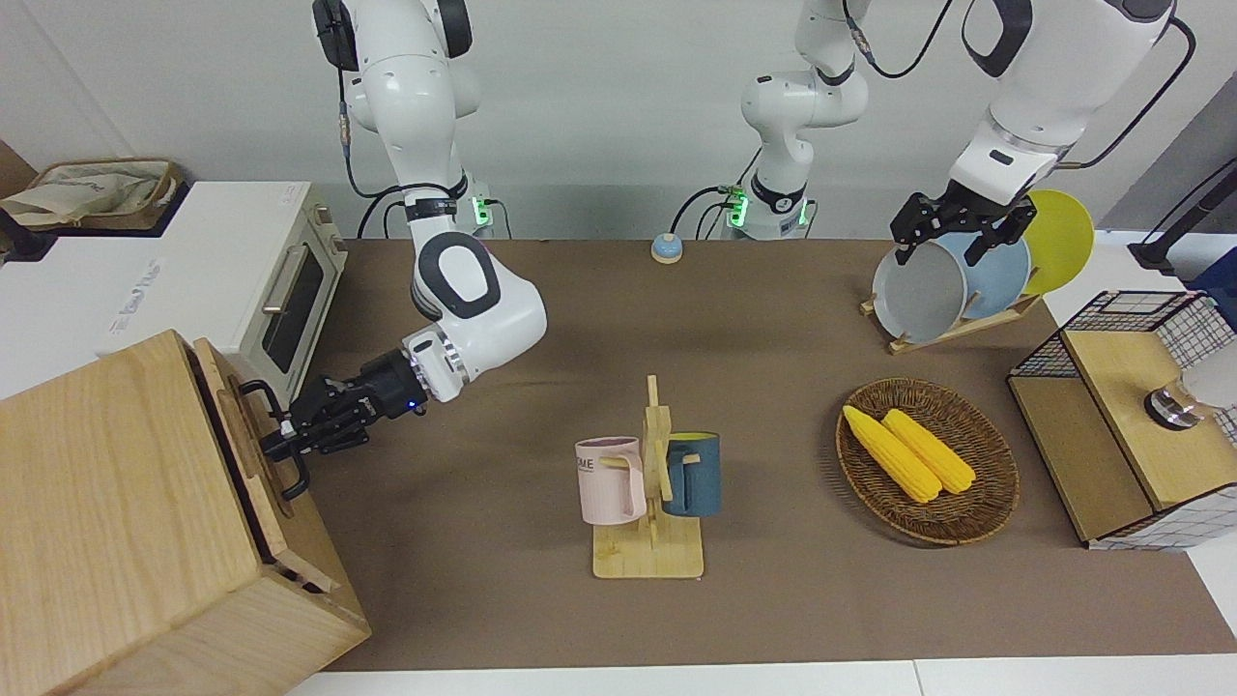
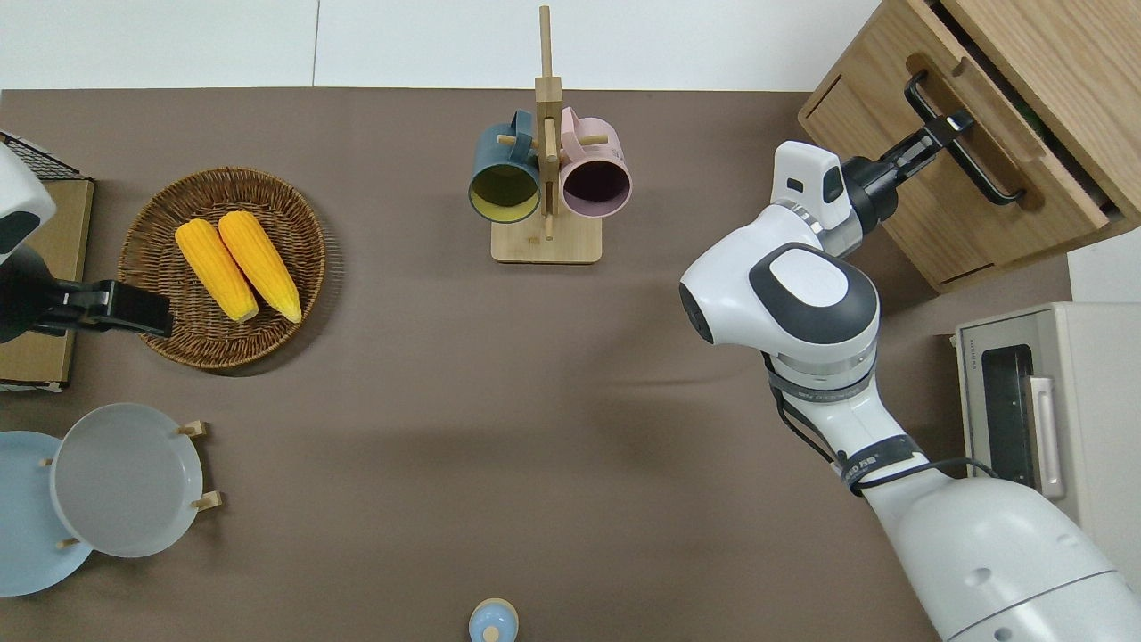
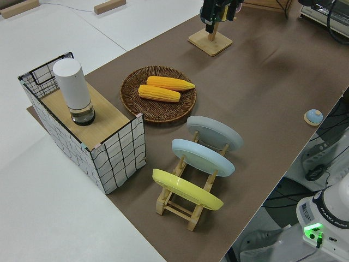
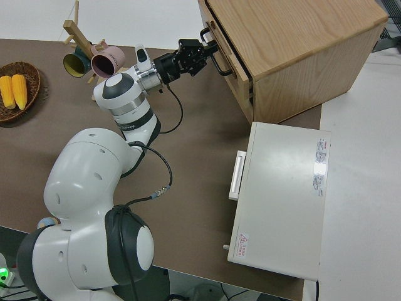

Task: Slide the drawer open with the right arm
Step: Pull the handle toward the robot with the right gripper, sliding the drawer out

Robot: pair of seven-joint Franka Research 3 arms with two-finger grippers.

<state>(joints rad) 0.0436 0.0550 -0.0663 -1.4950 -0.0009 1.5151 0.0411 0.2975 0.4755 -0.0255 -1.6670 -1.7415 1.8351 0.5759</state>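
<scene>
Writing: the pink mug [image 1: 610, 479] on the wooden mug rack [image 1: 653, 527] carries dark letters, of which "ME" is readable in the front view. The toaster oven [image 2: 1047, 397] has small print above its door glass, too fine to read. The left arm's base in the left side view bears "FRANKA EMIKA".

Cabinet [image 1: 126, 522]: large plain wooden box at the right arm's end of the table, farther from the robots than the toaster oven, its front turned toward the table's middle.

Drawer [image 2: 985, 134]: wide, shallow, light wood, set in the top of the cabinet front; pulled a short way out, with a dark gap showing between its front panel and the cabinet body. Black bar handle [image 2: 963, 143] on the front panel.

Right gripper [image 2: 952, 125]: level with the handle, reaching in from the table's middle, fingers clamped on the bar near its midpoint. Small blue light lit at the wrist.

Left gripper [image 1: 952, 227]: parked; its fingers are apart.

Other items: blue mug [image 1: 692, 474] on the same rack; wicker basket [image 1: 986, 512] holding two corn cobs [image 1: 908, 452]; plate rack [image 3: 182, 204] with grey, blue and yellow plates.
</scene>
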